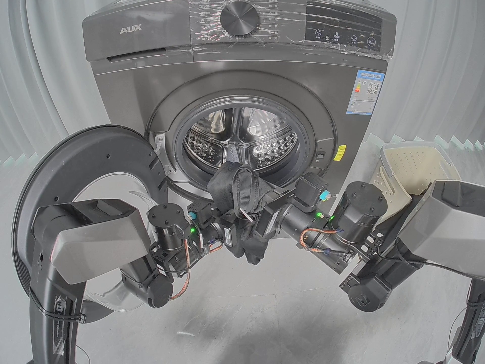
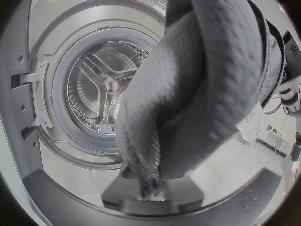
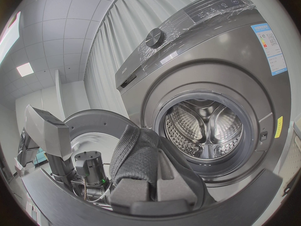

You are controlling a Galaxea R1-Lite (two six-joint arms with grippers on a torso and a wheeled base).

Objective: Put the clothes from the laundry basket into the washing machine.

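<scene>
One dark garment (image 1: 237, 188) is held bunched between both arms, just in front of the round opening of the washing machine (image 1: 237, 77). It is pinched by the left end effector (image 2: 152, 189), whose fingers are closed narrowly on a fold at the cloth's lower edge. It is also clamped by the right end effector (image 3: 153, 189), whose fingers are pressed together on another fold. The bulk of the cloth is piled above and ahead of the two end effectors, with a loose tail hanging below them. A white label (image 2: 254, 123) dangles from the cloth.

Directly ahead of both end effectors the drum (image 1: 242, 137) is exposed, and no clothing can be made out in the part that is visible. The door (image 1: 86, 168) is swung fully open, out beyond the left end effector. The laundry basket (image 1: 414, 165) is stood behind the right end effector, beside the machine. Its pale inner wall is seen bare, but its bottom is hidden by the arm, so what is left in it cannot be told.

The task is judged to be at the loading step. The garment is out of the basket but not yet inside the drum. It remains to be pushed past the rim and released, and the basket then checked for anything more.
</scene>
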